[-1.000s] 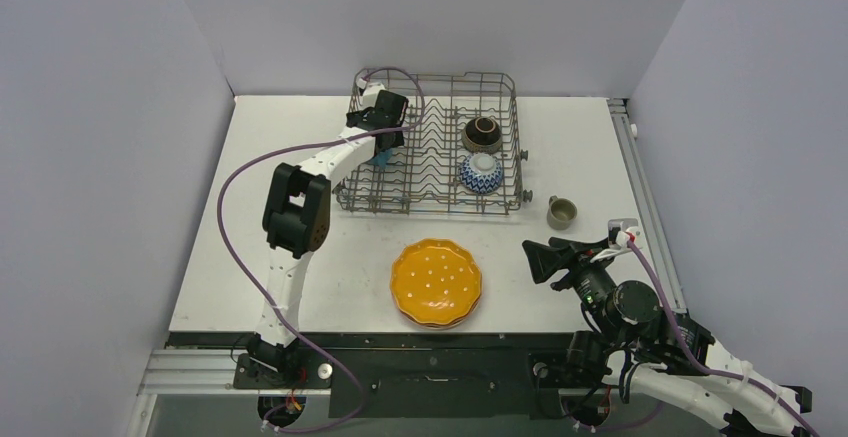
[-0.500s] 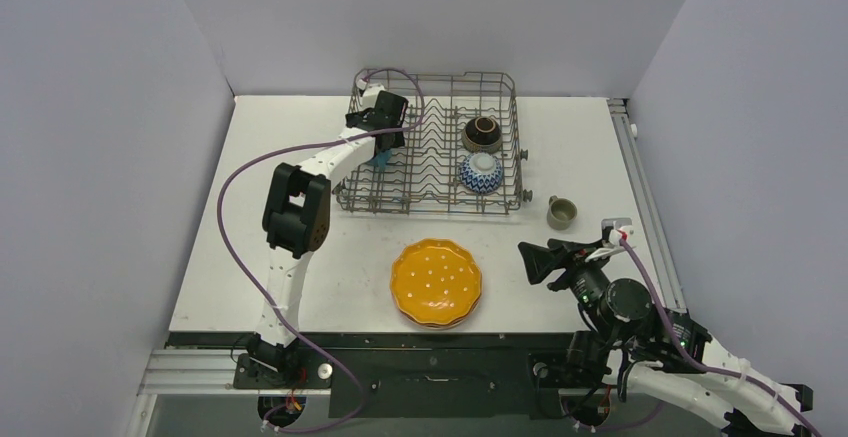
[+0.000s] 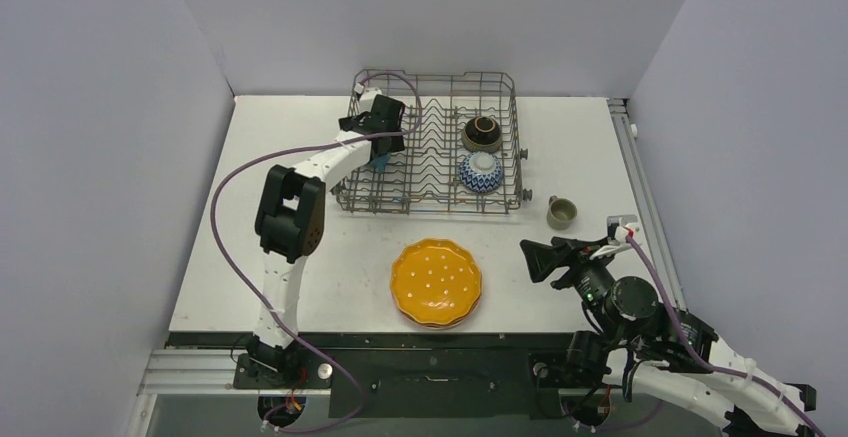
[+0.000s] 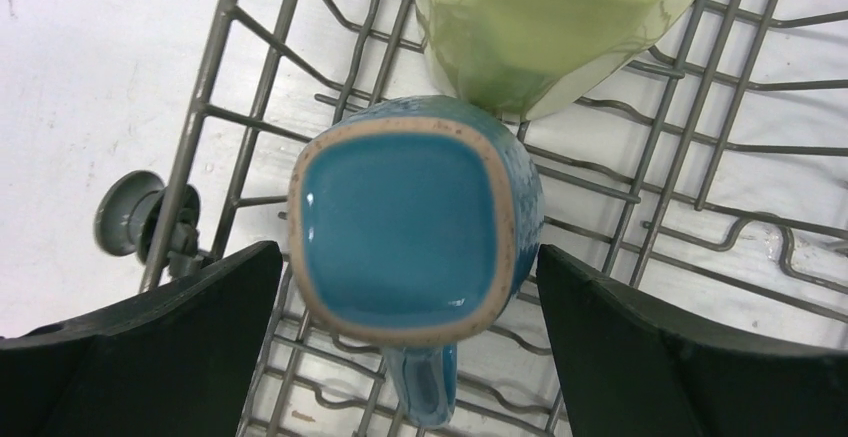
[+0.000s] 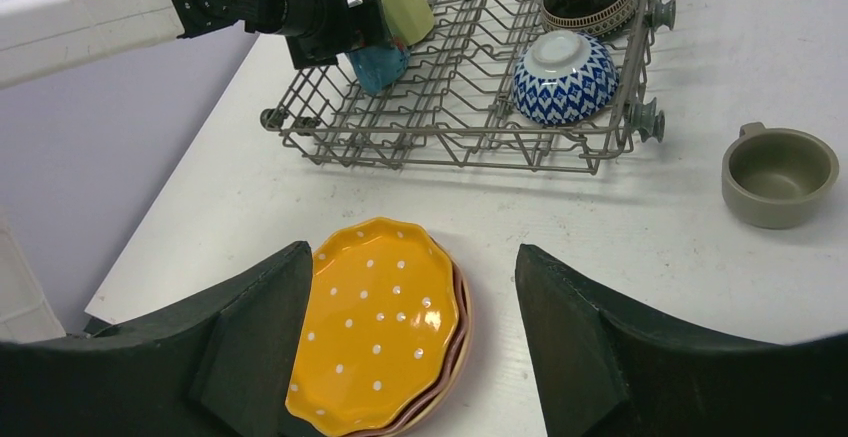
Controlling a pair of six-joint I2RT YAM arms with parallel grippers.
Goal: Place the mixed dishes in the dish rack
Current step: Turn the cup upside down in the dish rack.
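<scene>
Grey wire dish rack [image 3: 430, 208] stands far-centre in the overhead view, the left gripper [image 3: 383, 129] over its left rows. The left wrist view shows the jaws wide either side of the blue mug [image 4: 405, 222], seated among the tines just beside the pale-yellow mug [image 4: 540, 17]; withdrawal should go straight up, brushing neither. The right wrist view shows the right gripper [image 5: 412, 257] wide and empty near the orange plate [image 5: 375, 327], the grey mug [image 5: 778, 172] on the table right of the rack.
</scene>
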